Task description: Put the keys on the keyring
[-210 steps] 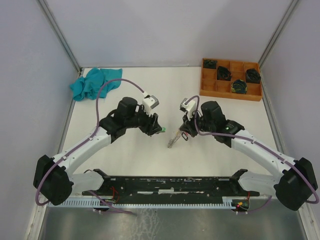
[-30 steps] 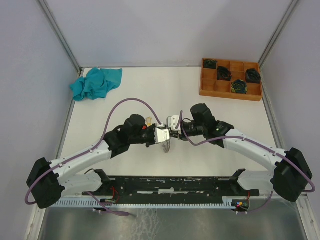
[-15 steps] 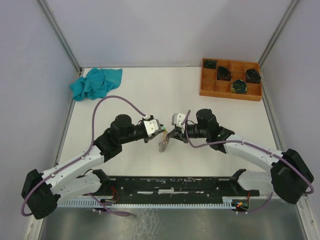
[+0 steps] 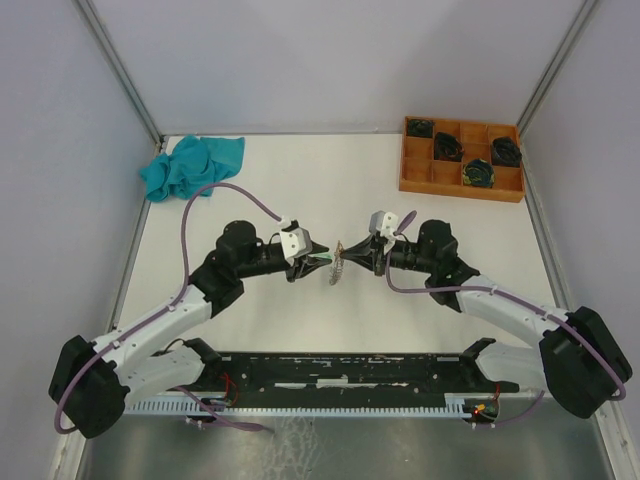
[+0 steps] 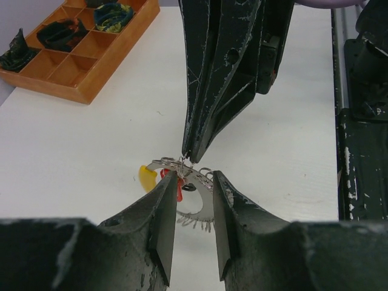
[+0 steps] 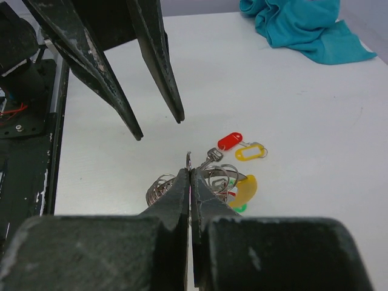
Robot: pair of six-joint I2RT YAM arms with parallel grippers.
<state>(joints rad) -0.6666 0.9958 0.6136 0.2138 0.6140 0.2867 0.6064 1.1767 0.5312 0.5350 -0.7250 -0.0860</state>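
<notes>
At the middle of the table (image 4: 300, 180), the right tool (image 6: 191, 172) is fully closed, its two fingers pressed together on the upper edge of the keyring (image 6: 159, 187). The keyring stands upright, edge-on to the top view, and hangs below the closed fingertips; whether its lower edge touches the table cannot be told. A long yellow tag (image 6: 245, 189) and a small dark tag (image 5: 190, 187) hang from the keyring, and a green tag (image 6: 241, 208) shows just under the long yellow one. The left tool (image 6: 160, 128) faces the right tool from the opposite side, fingertip to fingertip, with the keyring between the two. Its fingers are parted by a moderate gap and grip nothing; in the right wrist view its tips end just short of the keyring, apart from it. Just beside the keyring, on its far side in the right wrist view, are the red-tagged key (image 6: 229, 140) and the pale-yellow-tagged key (image 6: 250, 151), side by side; whether either is threaded onto the keyring cannot be told. Well apart from the tools, an orange compartment tray (image 4: 462, 187) sits at the far right corner of the table and holds several black coils (image 4: 447, 146). A crumpled teal cloth (image 4: 190, 168) lies at the far left corner.
</notes>
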